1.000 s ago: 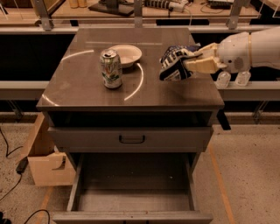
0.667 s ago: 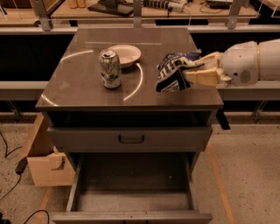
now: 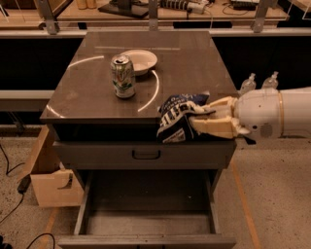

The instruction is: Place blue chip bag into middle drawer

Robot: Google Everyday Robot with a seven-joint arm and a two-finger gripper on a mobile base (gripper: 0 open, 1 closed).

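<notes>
step: carrying, not dropped yet | bag is off the surface, hanging at its front edge above the open drawer | gripper reaches in from the right, jaws clenched on the bag | next: probably go lower and further out front, then let go

You're looking at a grey cabinet, its glossy top catching a ring of light, on speckled floor with an orange tape line. Cardboard box and cables on the left, workbench behind, two bottles on the right. The gripper sits at the cabinet's front-right edge, clamped on the bag.
</notes>
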